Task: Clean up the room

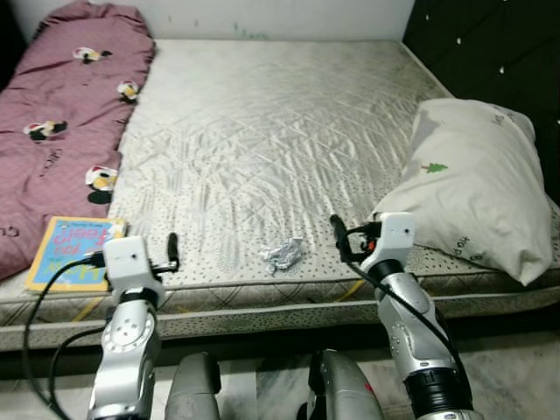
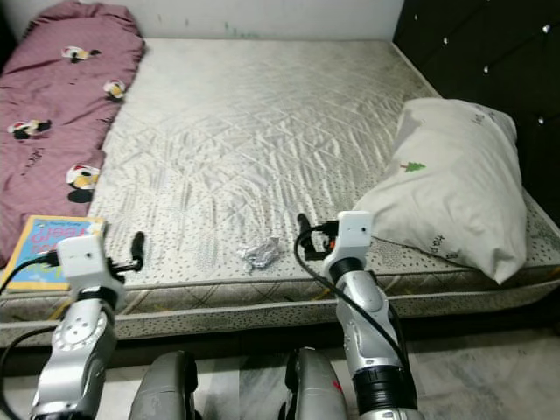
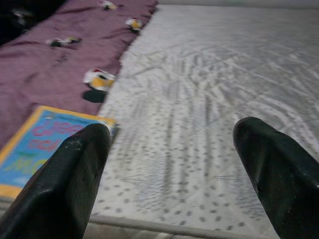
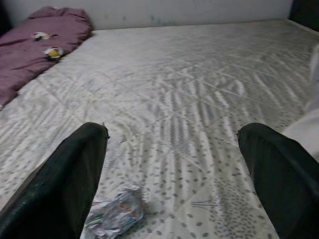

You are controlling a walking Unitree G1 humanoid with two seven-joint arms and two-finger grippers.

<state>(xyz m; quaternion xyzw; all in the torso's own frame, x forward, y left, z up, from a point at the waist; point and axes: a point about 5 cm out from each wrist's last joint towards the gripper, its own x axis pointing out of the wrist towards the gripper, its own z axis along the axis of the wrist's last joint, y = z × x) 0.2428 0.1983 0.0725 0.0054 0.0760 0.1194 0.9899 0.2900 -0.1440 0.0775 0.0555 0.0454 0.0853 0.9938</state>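
A crumpled silver wrapper (image 1: 283,254) lies near the front edge of the bare quilted mattress (image 1: 262,131). My right gripper (image 1: 339,236) hovers open just to the right of it, well above the mattress edge; in the right wrist view the wrapper (image 4: 115,216) lies close to one of the fingers (image 4: 65,184). A colourful children's book (image 1: 70,252) rests at the front left corner. Beside it on the right, my left gripper (image 1: 172,249) is open and holds nothing; the left wrist view has the book (image 3: 45,144) next to one finger.
A maroon blanket (image 1: 61,114) with cartoon prints covers the mattress's left side. A white pillow (image 1: 477,184) lies at the right, against a black tufted headboard (image 1: 499,52). My legs (image 1: 262,385) stand on the marble floor before the bed.
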